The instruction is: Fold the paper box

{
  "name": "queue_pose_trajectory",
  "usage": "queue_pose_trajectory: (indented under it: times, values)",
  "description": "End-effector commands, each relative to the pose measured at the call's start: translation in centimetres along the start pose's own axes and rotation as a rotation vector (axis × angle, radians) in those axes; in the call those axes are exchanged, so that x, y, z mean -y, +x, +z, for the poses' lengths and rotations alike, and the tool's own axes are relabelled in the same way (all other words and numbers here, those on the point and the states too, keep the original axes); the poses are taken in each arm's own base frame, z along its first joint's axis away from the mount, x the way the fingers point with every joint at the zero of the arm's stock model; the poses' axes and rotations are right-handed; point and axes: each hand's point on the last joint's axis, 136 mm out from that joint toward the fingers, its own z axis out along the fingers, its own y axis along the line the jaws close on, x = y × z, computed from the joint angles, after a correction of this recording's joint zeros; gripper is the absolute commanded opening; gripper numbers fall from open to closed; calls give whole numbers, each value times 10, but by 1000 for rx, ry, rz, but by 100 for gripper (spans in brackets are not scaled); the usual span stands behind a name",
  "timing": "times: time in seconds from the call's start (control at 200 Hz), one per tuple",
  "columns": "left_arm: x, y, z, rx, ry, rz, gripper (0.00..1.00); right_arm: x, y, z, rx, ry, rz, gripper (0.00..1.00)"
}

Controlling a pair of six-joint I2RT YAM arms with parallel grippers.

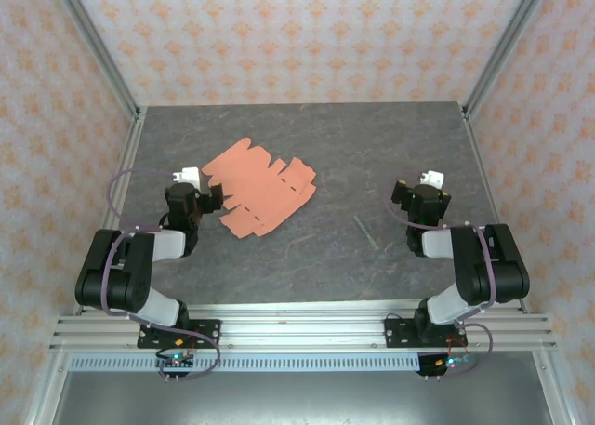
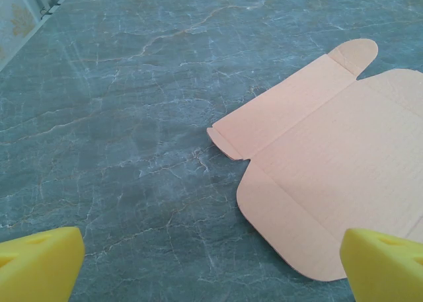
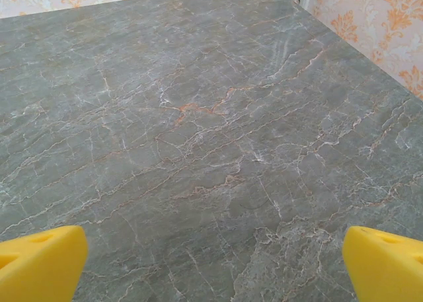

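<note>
We saw 3 walls (image 1: pixel 297 34) papered in a pale orange floral print closing in the far, left and right edges of a grey marbled tabletop (image 1: pixel 372 146). 2 black arms stood at its near edge, the left arm (image 1: pixel 125 272) by the near-left corner and the right arm (image 1: pixel 474 267) by the near-right corner, each bent forward over the surface.

The paper box (image 1: pixel 260 191) was a flat, unfolded salmon-orange die-cut sheet. It lay left of the tabletop's middle, about halfway between the near and far edges and turned at a slant to them. In the left wrist view the paper box (image 2: pixel 330 163) showed crease lines, a rounded tab at its far end and a small tab on its left side, and it lay flat against the marble.

The left gripper (image 1: pixel 197 192) sat just beside the sheet's left side, toward the left edge. From the wrist, the left gripper (image 2: pixel 211 265) had its 2 yellow fingertips (image 2: pixel 39 265) wide apart and gripping nothing, and the right-hand one covered the sheet's near corner. It did not touch the card.

The right gripper (image 1: pixel 423 194) was over bare marble toward the right edge. In its wrist view the right gripper (image 3: pixel 211 265) also had its jaws wide apart and clamped on nothing.

A thin grey stick (image 1: pixel 366 232) lay right of the middle, between the sheet and the right arm, apart from both.
</note>
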Motion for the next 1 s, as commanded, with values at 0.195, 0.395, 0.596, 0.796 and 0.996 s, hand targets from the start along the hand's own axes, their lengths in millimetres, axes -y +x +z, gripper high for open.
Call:
queue_pose_trajectory:
  times: [0.195, 0.395, 0.596, 0.796, 0.996]
  values:
    - [0, -12, 1, 42, -11, 10, 100, -2, -11, 2, 24, -10, 24, 99]
    - [0, -12, 1, 41, -12, 9, 100, -3, -11, 2, 24, -10, 23, 99]
    - [0, -12, 1, 39, -11, 9, 100, -2, -11, 2, 23, -9, 24, 99]
    - [-17, -26, -4, 21, -110, -32, 100, 7, -20, -2, 41, 44, 52, 99]
    - [-75, -55, -51, 37, -386, -162, 100, 42, -60, -37, 111, 213, 165, 99]
